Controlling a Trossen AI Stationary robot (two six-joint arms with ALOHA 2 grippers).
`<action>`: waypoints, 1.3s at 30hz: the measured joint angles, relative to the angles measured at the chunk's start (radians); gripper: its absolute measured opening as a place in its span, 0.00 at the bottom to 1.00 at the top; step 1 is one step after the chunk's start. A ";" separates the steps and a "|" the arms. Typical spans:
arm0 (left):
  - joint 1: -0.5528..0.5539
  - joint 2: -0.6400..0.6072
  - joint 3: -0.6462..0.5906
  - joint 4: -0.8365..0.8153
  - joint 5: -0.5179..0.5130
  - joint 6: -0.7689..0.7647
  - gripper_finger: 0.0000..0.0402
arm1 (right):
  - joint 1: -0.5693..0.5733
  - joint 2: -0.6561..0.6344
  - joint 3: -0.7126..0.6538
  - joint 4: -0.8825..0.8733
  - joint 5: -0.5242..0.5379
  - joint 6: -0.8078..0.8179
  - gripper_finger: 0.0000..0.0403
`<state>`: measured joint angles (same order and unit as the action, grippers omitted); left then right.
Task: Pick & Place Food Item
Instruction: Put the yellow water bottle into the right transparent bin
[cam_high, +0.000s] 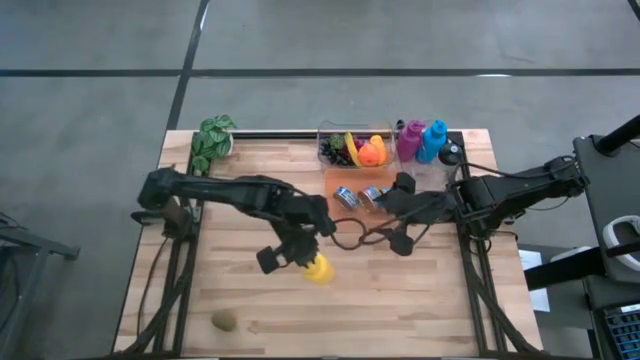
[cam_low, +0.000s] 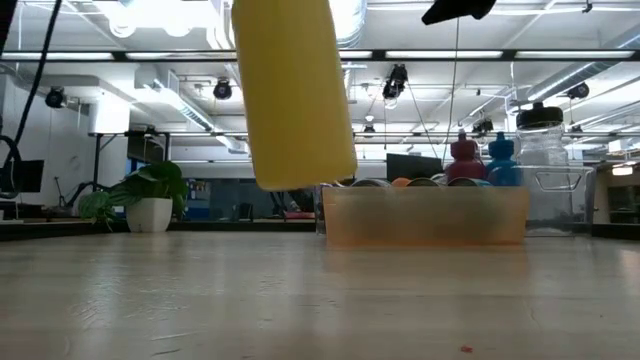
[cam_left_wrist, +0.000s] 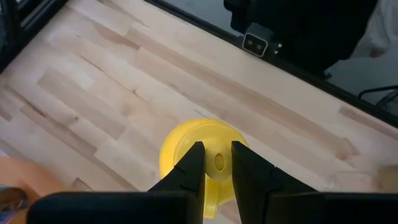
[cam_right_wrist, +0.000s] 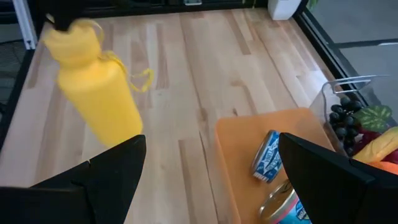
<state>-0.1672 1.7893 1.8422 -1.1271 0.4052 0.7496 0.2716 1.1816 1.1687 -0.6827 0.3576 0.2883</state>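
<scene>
Now, nearest to the low camera, the yellow bottle (cam_low: 293, 95) hangs in the upper middle of that picture, tilted and lifted off the wooden table (cam_low: 320, 300). In the high view this bottle (cam_high: 318, 267) shows just below the centre of the frame, and the left gripper (cam_high: 292, 253) is clenched on its top part. In the left wrist view the two dark fingers (cam_left_wrist: 190, 169) press close together on the small cap of the bottle (cam_left_wrist: 202, 155), with bare table planks around it.

At the lower left of the high view a small greenish round item (cam_high: 225, 321) lies alone on the table, well apart from the bottle.

Farther back, right of centre in the high view, the right gripper (cam_high: 395, 225) hovers with its jaws released and wide, grasping nothing. It is near the orange tray (cam_high: 335, 180), where two small tins (cam_high: 358, 196) lie. In the right wrist view the tray (cam_right_wrist: 239, 149) is in the lower right and the bottle (cam_right_wrist: 96, 93) in the upper left.

At the far edge, in the top middle of the high view, stands a clear bin (cam_high: 325, 135) with toy fruit (cam_high: 360, 150). A magenta bottle (cam_high: 409, 140) and a blue bottle (cam_high: 433, 140) are just to its right, and a potted plant (cam_high: 212, 140) at the upper left corner.
</scene>
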 joint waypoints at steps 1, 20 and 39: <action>0.006 0.015 0.005 -0.002 0.012 0.014 0.14 | 0.005 -0.002 0.000 0.000 0.001 0.004 0.90; 0.081 0.061 -0.062 0.017 0.149 0.077 0.14 | 0.019 -0.034 0.000 -0.001 0.000 0.002 0.90; 0.077 0.061 -0.083 0.085 0.145 0.060 0.23 | 0.019 -0.034 0.000 0.000 0.000 0.000 0.90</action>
<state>-0.0898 1.8503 1.7592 -1.0423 0.5507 0.8093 0.2905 1.1477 1.1687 -0.6830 0.3576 0.2882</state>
